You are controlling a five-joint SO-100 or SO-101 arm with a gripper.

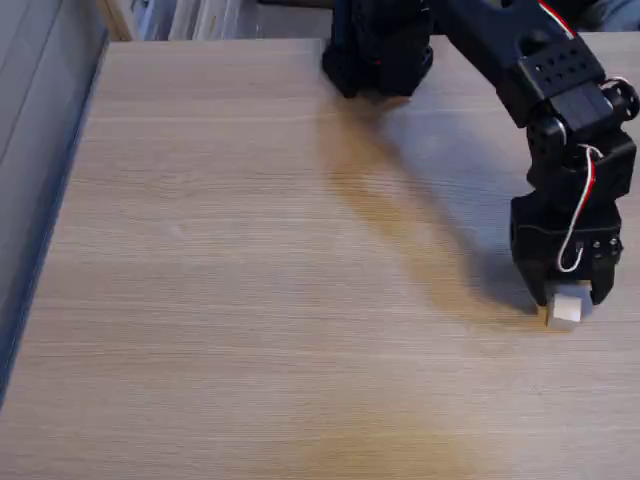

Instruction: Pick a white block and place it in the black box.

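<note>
We see the gripper (568, 298) at the bench's (250, 300) right edge — fingers narrow, straddling the white block (564, 309), which sits directly between and below them.

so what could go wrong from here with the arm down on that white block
1. The end effector sits over the white block with its fingers either side. The view does not settle whether the grip is firm, so the block could slip or twist on the lift.
2. The block lies near the right edge of the fixed view, so a nudge could push it out of sight.
3. The fingers reach close to the wooden table; pressing lower could scrape it.
</note>
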